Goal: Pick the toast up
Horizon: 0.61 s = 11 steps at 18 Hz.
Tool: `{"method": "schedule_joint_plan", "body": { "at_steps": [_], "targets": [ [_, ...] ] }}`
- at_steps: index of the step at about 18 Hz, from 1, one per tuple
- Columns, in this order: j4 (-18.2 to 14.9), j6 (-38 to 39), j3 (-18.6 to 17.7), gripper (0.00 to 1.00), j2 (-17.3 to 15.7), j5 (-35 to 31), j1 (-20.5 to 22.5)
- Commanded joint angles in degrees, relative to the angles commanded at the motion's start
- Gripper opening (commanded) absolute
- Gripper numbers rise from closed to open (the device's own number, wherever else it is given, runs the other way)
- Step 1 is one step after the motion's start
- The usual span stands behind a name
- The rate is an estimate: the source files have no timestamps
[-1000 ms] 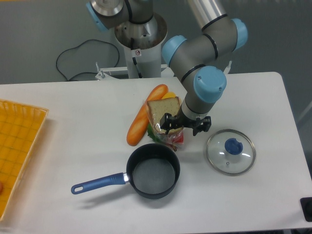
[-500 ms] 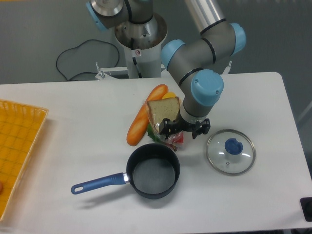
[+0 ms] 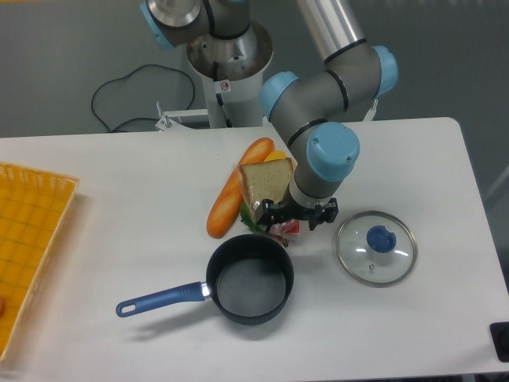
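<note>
Dark-blue saucepan (image 3: 250,278) sits just in front of the gripper (image 3: 276,216), glass lid (image 3: 376,247) to its right with white table (image 3: 119,239) between. Gripper points down from the bent arm; its fingers are spread wide. Toast (image 3: 264,183) lies just behind-left, against the orange loaf (image 3: 236,197).

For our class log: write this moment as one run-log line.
phase: approach | gripper: over toast's lower edge, open | toast: on table beside baguette

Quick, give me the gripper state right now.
Gripper: low over the toast; its fingers are visible below the wrist, wide open.
</note>
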<state>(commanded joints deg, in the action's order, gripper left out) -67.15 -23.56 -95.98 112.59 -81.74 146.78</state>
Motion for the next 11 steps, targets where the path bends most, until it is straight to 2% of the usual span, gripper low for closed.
{"method": "schedule_joint_plan", "body": {
  "at_steps": [11],
  "targets": [
    [0.7,-0.6,0.0,1.00,0.4,-0.2,-0.4]
  ]
}}
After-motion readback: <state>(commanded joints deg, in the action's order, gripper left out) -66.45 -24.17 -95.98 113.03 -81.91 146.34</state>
